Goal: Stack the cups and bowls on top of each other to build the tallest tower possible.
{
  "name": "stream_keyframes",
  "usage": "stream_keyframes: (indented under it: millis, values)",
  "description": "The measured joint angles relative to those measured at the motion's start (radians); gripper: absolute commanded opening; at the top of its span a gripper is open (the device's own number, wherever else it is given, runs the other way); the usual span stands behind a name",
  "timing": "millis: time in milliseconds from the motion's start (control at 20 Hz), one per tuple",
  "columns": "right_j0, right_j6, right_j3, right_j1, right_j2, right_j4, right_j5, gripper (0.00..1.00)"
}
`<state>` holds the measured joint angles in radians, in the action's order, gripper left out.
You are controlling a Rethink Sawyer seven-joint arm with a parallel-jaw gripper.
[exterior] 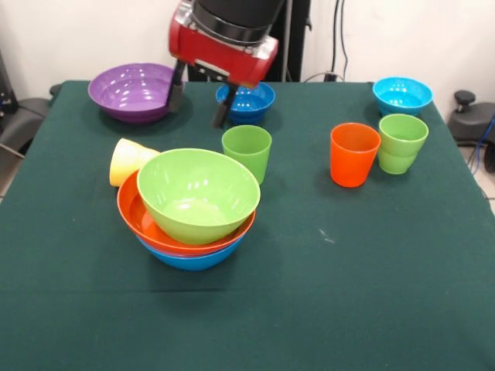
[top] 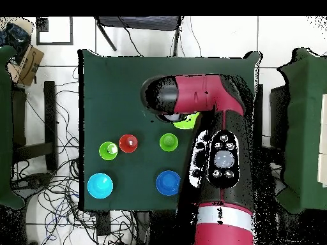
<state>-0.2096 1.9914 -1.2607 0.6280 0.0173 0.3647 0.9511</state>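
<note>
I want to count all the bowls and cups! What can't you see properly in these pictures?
- Overhead view: the arm covers the purple bowl, the yellow cup and most of the tower.
- Front view: the top edge cuts off the arm above the gripper.
- Front view: the lime green bowl hides the insides of the orange and blue bowls beneath.

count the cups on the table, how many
4. The yellow cup lies tipped beside the bowl stack; the green cup stands just behind that stack; the orange cup and light green cup stand together toward the right. None seems hidden.
</note>
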Motion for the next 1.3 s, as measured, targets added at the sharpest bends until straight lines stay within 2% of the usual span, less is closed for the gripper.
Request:
stream_keyframes:
  millis: [500,900,1300]
  values:
    - [-0.041,0.0,-0.068,-0.003,0.057,0.03,-0.066,1.0]
    - [-0.05,0.0,-0.089,-0.024,0.087,0.062,-0.068,1.0]
    - [-0.051,0.0,-0.144,-0.041,0.108,0.064,-0.082,1.0]
